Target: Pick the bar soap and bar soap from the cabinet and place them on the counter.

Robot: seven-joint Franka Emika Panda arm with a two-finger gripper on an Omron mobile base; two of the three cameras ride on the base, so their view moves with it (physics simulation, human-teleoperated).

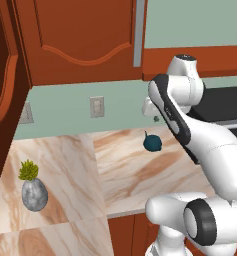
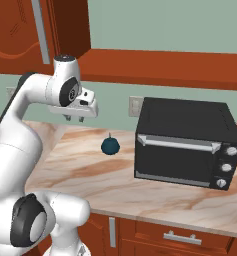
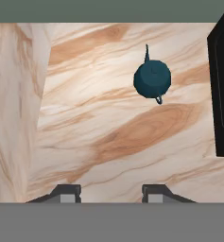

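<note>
While one teapot (image 3: 152,79) sits, one tool (image 3: 111,194) hovers empty.

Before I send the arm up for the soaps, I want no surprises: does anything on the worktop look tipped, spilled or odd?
Nothing stands out. The counter is clean, with no spill. The dark teal teapot sits upright beside the black oven, apart from it. The grey plant pot stands upright.
</note>
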